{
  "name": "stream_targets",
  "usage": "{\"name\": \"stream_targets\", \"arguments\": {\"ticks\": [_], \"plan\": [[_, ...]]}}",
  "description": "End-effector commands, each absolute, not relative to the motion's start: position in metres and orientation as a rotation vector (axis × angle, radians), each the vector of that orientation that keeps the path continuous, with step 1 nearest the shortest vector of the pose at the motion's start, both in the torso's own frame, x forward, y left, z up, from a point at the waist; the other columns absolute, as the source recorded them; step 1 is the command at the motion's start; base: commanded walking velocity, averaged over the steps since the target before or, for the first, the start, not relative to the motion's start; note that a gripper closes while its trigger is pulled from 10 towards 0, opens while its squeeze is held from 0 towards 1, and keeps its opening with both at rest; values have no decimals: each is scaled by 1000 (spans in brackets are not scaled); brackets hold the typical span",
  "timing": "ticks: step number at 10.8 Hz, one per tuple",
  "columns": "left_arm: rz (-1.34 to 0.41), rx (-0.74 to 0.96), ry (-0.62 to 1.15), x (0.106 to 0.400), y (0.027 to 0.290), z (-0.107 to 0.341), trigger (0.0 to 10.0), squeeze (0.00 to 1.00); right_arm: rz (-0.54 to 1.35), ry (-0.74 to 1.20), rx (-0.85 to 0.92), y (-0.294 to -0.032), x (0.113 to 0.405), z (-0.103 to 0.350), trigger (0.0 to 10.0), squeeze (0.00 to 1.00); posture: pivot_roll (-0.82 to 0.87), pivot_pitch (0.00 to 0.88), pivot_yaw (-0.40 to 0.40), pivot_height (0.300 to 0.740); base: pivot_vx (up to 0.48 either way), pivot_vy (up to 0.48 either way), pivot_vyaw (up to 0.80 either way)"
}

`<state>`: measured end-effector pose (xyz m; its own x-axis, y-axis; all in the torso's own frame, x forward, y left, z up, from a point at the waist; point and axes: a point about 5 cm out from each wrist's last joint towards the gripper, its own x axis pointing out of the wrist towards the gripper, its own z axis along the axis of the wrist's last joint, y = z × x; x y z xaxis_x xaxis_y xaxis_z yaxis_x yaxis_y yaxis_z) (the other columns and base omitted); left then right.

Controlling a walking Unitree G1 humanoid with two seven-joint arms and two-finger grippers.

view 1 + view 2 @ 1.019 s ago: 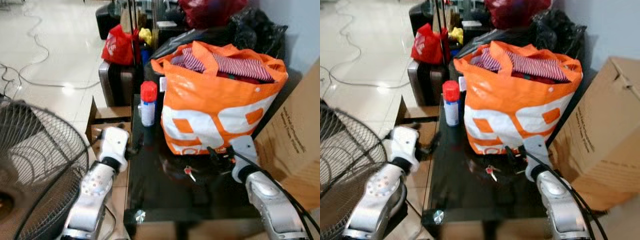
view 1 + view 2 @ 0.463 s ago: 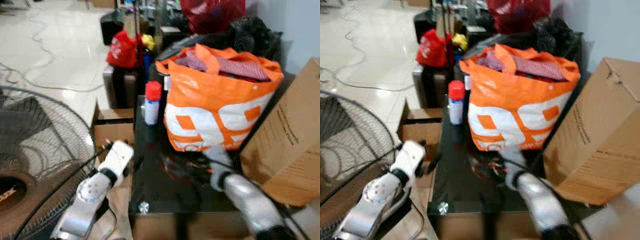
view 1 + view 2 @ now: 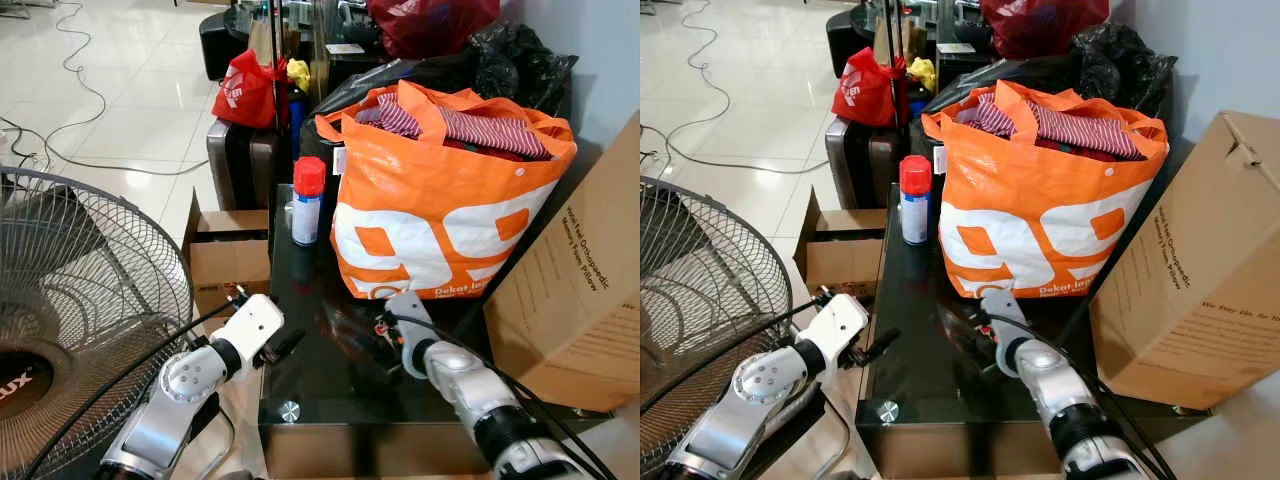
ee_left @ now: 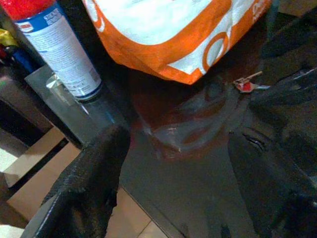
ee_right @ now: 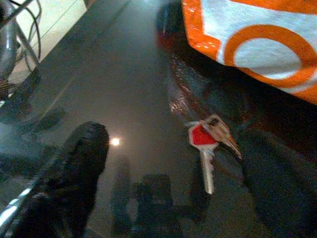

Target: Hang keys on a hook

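My right gripper [image 5: 163,198] is low over the black glass table [image 3: 330,385], fingers spread wide, and I can see one finger [image 5: 74,168] at the edge of the wrist view. Nothing is held. The keys [image 5: 210,141] lie flat on the glass between the fingers, a red-headed key with others bunched beside it, just in front of the orange shopping bag [image 3: 450,210]. From the head camera they are a small red speck [image 3: 381,327] near my wrist, hard to make out. My left gripper [image 4: 173,178] hangs at the table's left edge, also opened wide and empty, pointing across the glass. Farther along stands a spray can [image 3: 307,202] with a red cap, beside the bag. A cardboard box [image 3: 590,290] sits to my right, a floor fan [image 3: 80,310] to my left.
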<state>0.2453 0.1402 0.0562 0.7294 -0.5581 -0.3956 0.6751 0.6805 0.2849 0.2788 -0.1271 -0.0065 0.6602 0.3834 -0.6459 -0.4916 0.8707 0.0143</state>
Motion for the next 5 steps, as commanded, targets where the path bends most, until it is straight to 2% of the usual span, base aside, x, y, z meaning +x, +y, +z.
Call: {"name": "stream_targets", "arguments": {"ticks": [1,2,5], "plan": [[-720,443,281,244,138,58,10000,0,501,674,-198,-126,283,-4,667,0,-10,35,-51,740,0,0,0],[-730,440,281,241,137,59,10000,0,458,655,-217,-126,290,-3,0,0,0,60,-57,740,0,0,0],[-751,444,280,232,141,65,10000,0,409,642,-244,-129,298,-1,0,0,26,143,-63,740,0,0,0]]}}
